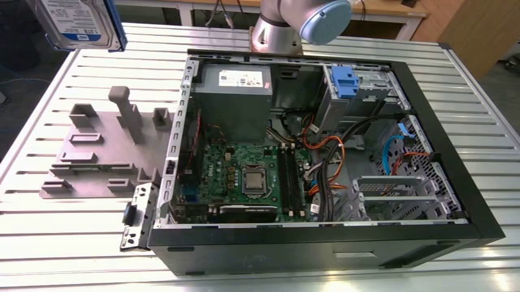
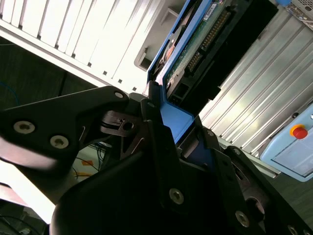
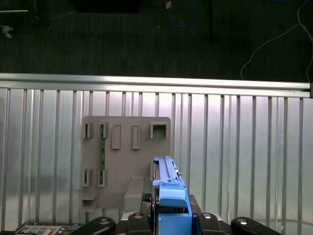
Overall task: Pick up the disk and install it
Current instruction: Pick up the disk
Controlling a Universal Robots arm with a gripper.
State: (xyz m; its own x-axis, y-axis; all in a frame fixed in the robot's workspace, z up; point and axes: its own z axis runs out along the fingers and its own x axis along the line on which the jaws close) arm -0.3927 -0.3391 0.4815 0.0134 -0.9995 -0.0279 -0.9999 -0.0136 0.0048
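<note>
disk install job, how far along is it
Pickup looks done: the flat silver hard drive with blue side rails is in the air, clamped in the black gripper, off the grey slotted holder plate. Left: installing it; it is outside the open black computer case.

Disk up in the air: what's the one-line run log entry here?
tool: shut on silver rectangular disk with blue plastic rails | disk: aloft, outside open black computer case
</note>
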